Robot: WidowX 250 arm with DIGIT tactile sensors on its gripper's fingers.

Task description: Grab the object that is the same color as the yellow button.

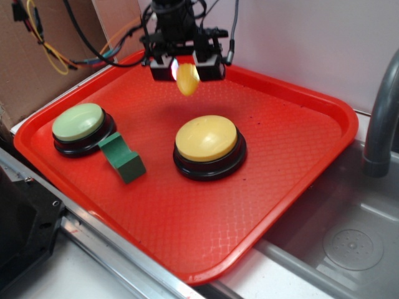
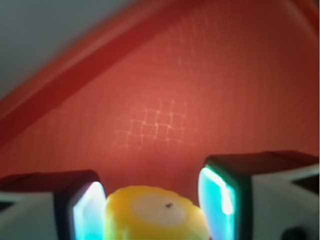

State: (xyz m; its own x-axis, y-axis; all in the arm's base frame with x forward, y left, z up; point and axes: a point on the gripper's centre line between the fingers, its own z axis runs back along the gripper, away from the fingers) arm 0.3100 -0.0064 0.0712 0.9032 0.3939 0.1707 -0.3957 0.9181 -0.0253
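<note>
The claw (image 1: 186, 67) hangs above the far part of a red tray (image 1: 299, 112), its two pads closed against the sides of the yellow toy corn (image 1: 187, 79), which dangles below them clear of the tray floor, its narrower end pointing down. In the wrist view the same grip shows from above: the corn's (image 2: 152, 212) flat round end, pale in the middle with a small dark speck, sits between the left pad (image 2: 87, 212) and the right pad (image 2: 217, 197), both of which touch its ridged yellow sides and glow bluish white where light catches them. Beneath the claw in that view lies only the tray's (image 2: 160, 100) woven-textured floor and its raised rim running diagonally at upper left, all rather blurred. In the exterior view the yellow button (image 1: 206, 138), a broad dome on a black round base, stands on the tray below and nearer the camera than the claw, well apart from the corn. Off to the claw's lower left sits the pale green button (image 1: 78, 122) on its own black base, and a dark green block (image 1: 121, 157) with a notch cut in its top lies just beside that button, touching or nearly touching its base. Yellow and dark cables (image 1: 53, 43) trail behind the claw to the left in front of brown cardboard (image 1: 31, 75). To the right of the tray a grey pipe (image 1: 381, 124) rises over a metal sink (image 1: 352, 243). No brand, label or writing can be read on anything.
</note>
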